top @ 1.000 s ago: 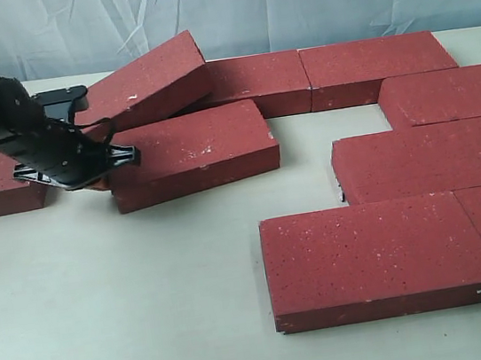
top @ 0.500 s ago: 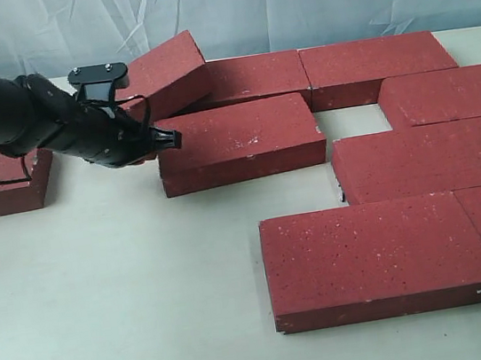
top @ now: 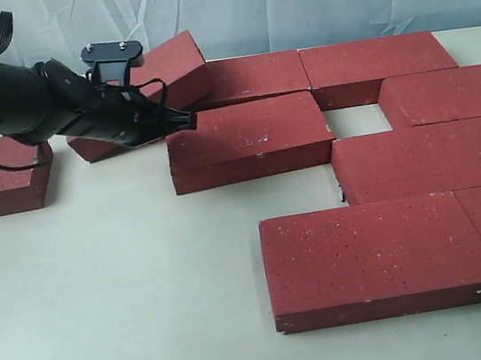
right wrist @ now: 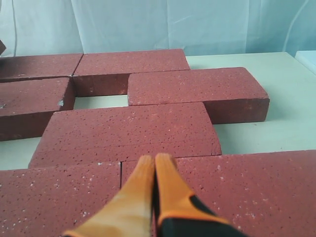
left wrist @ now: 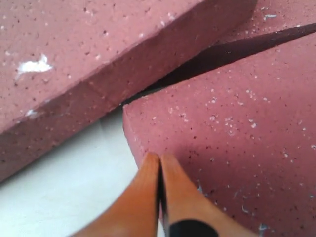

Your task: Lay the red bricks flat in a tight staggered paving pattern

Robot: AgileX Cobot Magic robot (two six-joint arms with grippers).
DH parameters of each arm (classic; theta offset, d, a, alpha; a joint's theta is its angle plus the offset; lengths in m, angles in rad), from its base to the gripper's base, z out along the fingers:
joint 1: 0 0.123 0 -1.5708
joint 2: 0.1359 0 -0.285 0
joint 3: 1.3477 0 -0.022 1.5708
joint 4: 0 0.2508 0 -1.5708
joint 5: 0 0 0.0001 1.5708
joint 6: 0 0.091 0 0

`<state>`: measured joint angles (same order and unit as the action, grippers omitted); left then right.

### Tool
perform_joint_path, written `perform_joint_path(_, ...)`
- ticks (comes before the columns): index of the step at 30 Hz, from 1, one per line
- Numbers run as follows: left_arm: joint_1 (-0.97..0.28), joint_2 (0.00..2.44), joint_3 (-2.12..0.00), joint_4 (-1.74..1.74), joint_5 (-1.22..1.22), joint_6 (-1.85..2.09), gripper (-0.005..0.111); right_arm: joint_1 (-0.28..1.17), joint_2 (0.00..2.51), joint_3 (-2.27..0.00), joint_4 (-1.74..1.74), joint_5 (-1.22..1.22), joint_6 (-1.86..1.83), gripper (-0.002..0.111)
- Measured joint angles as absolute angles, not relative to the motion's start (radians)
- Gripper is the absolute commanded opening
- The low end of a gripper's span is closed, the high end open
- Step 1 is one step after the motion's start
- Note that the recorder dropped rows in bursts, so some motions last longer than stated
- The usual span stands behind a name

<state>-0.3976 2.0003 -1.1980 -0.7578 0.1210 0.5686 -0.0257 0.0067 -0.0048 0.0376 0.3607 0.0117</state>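
One dark red rectangular paving brick (top: pixel 248 139), left of centre, is meeting the left gripper (top: pixel 188 123), fingers together; off-corner pushing is risking skewing it against the tilted red brick (top: pixel 172 64).

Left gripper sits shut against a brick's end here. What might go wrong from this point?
1. The shut left gripper meets the middle brick only near a corner, so a push may slip off or twist it.
2. The tilted brick, propped on a back-row brick beside the arm, could get knocked and drop.
3. The middle brick looks slightly skewed, so it may jam against its right neighbour and leave a gap.
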Motion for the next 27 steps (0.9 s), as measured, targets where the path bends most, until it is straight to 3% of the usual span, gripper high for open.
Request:
perform_joint_path(10, -0.398, 1.918, -1.207, -0.613, 0.354, 0.468, 0.0, -0.026, 0.007, -0.005, 0.038, 0.361, 0.012, -0.001)
perform_joint_path(15, -0.398, 1.918, -1.22, -0.17, 0.384, 0.0, 0.0, -0.026, 0.007, -0.005, 0.038, 0.361, 0.012, -0.001)
perform_joint_path(19, -0.398, 1.958, -1.301, 0.068, 0.566, -0.225, 0.0, -0.026, 0.007, -0.005, 0.038, 0.361, 0.012, -0.001)
perform_joint_path(27, -0.398, 2.086, -1.424, 0.034, 0.613, -0.246, 0.0, -0.026, 0.007, -0.005, 0.038, 0.361, 0.012, -0.001)
